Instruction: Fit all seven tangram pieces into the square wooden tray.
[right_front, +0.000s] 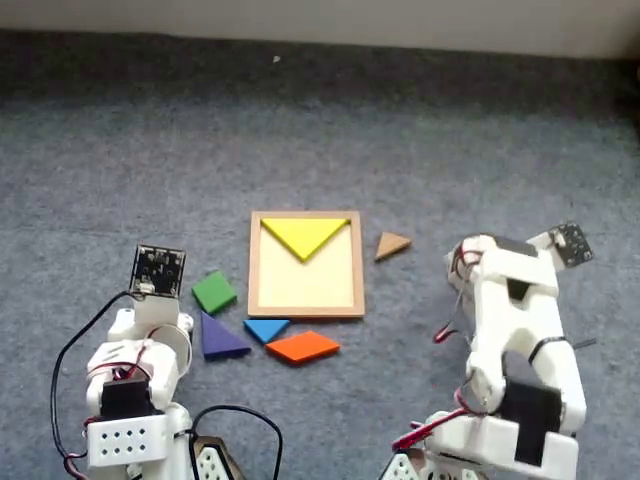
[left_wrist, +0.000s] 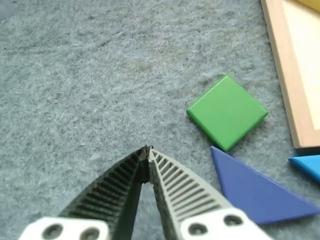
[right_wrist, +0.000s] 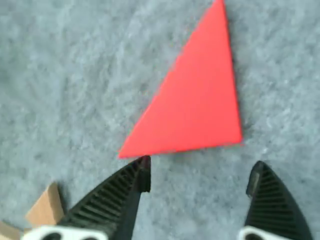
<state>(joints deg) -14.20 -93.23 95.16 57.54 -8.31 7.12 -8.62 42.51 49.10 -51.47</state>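
The right claw (right_wrist: 200, 167) hangs over the counter (right_wrist: 60, 75) with its jaws spread wide and nothing between them. The red triangle (right_wrist: 197, 105) lies flat just ahead of the fingertips, not yet between them. Its long edge sets its long axis. That edge runs from a corner just ahead of one fingertip obliquely away from the claw to the far acute corner. The square corner lies just ahead of the other fingertip. The step in hand appears to be picking up this piece. To do it well, advance the claw until the piece sits between the jaws. Turn the wrist so one finger bears on the long edge and the other on the square corner. Lower until the tips meet the counter, then close. The piece is thin and flat, so a high grip would likely slip off. The brown triangle (right_wrist: 45, 207) lies behind the claw, to one side. The tray (right_front: 300, 285) holds one piece, the yellow triangle (right_front: 303, 237). The left claw (left_wrist: 148, 150) is closed tip to tip on nothing, with the green square (left_wrist: 227, 111) ahead and aside, apart from it.
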